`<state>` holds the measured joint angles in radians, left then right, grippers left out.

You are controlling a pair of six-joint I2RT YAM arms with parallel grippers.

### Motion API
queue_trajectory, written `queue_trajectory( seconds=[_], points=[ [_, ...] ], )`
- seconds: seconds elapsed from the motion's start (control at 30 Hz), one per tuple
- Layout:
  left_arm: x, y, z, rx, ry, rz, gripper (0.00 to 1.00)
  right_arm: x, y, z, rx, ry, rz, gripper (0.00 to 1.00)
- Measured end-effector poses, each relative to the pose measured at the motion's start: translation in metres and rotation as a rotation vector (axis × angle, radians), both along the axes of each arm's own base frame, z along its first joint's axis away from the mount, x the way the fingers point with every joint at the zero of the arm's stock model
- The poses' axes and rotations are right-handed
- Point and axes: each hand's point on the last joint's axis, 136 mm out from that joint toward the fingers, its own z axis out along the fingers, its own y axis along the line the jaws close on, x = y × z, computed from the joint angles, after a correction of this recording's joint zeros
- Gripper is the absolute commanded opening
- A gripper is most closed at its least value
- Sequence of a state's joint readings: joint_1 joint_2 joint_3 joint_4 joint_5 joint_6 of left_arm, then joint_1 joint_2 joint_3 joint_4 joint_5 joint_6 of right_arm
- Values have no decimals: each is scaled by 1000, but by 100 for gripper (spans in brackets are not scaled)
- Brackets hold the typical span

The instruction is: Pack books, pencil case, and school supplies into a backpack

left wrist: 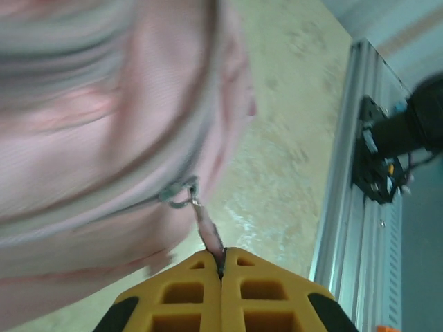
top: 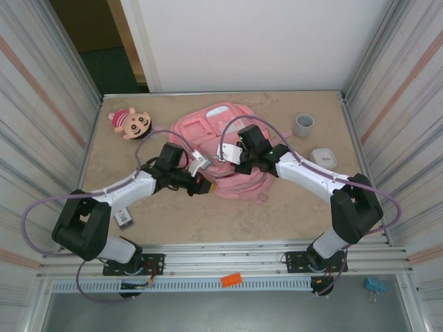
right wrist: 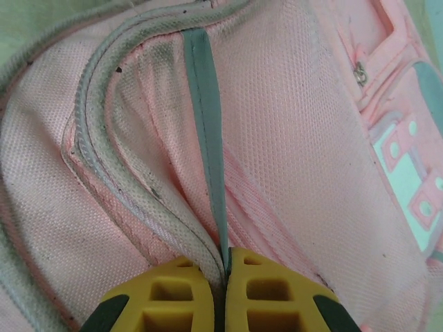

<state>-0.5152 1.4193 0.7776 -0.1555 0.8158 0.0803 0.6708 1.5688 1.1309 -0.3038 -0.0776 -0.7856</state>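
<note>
left end effector (left wrist: 221, 266) pinches backpack (left wrist: 83, 138) zipper pull (left wrist: 208, 235), right end effector (right wrist: 226, 266) its grey strap (right wrist: 206, 138).

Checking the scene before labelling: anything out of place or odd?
Two strays: a blue clip and a small orange piece lie off the table, below its near edge. The pale zip trim on the pink backpack looks grimy, with dark specks along it.

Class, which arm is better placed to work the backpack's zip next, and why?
Left. The left hand pinches the zip pull on the backpack; the right hand grips a grey strap, likely only steadying it.
</note>
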Motion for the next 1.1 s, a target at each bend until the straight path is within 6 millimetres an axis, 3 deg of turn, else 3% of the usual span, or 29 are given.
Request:
queue_trajectory(
  seconds=[0.2,0.33,0.43,0.53,0.83,1.0,1.1],
  points=[
    [-44,-11,32,-73,-103,-218,44,-8,1,9,108,76,74,0],
    [-40,-1,62,-93,-267,-240,65,-17,-5,16,122,93,126,0],
    [-29,11,80,-82,-422,-221,73,-28,-8,15,100,112,165,0],
    [-14,20,82,-21,-571,-212,79,-35,-10,13,85,124,196,0],
    [39,21,65,195,-835,-290,84,-50,-11,20,79,125,256,0],
    [55,9,55,204,-870,-330,77,-53,-10,19,73,129,263,0],
    [57,-5,44,208,-871,-385,66,-53,-10,19,73,129,264,0]
  ],
)
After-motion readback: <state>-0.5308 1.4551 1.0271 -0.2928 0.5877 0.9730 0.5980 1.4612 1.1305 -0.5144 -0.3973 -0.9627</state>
